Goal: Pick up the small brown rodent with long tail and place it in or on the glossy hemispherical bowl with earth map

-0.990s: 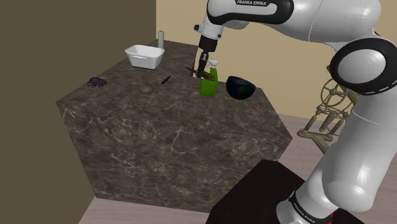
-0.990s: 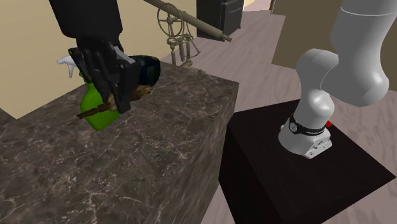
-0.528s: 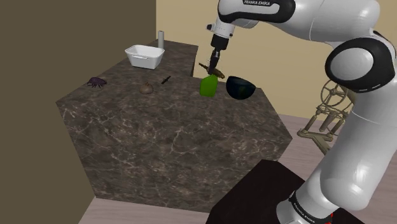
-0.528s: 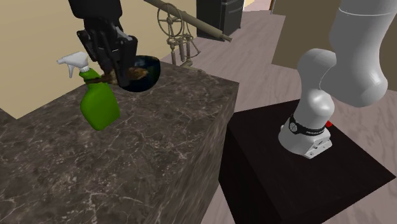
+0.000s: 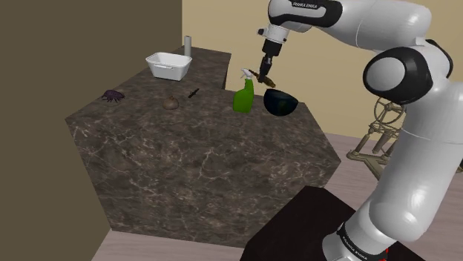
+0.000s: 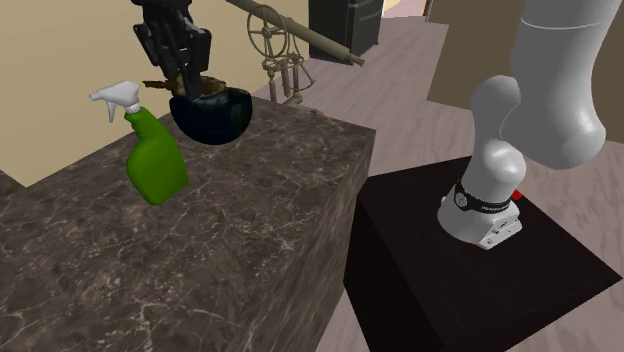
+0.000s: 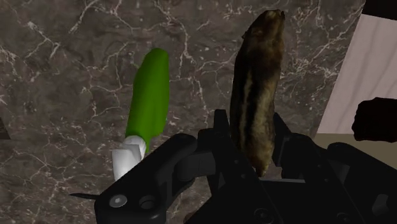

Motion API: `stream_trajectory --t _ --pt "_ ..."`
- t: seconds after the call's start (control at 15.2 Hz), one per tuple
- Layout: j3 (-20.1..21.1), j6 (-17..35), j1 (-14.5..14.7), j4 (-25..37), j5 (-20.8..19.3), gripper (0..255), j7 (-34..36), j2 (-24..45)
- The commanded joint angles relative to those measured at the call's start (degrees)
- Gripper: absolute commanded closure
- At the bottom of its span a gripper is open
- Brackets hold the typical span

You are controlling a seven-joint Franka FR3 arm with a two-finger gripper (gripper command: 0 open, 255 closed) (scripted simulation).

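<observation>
We read "FRANKA EMIKA" on the arm (image 5: 349,18); our fingers (image 7: 221,137) clench the rodent (image 7: 257,95), eleven o'clock of the bowl (image 5: 280,102).

Rodent (image 7: 256,89): one end buried in gripper (image 7: 251,141).
Bowl (image 6: 215,120): rim partly behind gripper.
Dark speck (image 5: 194,93): too small to tell.

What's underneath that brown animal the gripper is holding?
Marbled countertop, with a green spray bottle nearby and the dark bowl aside. The rodent and gripper cover the spot directly below.
</observation>
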Motion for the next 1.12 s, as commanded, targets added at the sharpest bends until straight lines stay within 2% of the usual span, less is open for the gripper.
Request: stream_trajectory --t 0.0,0.46,0.73,1.06 --pt "-0.9 -0.7 -2.1 2.2 0.7 255 -2.9 1.9" --pt "-3.1 -6.4 -9.9 15.4 3.5 255 -10.8 10.8" --pt "-3.4 -12.3 -15.9 29.3 5.8 255 -14.3 19.5" --pt "-3.7 -6.4 -14.4 20.1 5.1 255 -15.2 16.4"
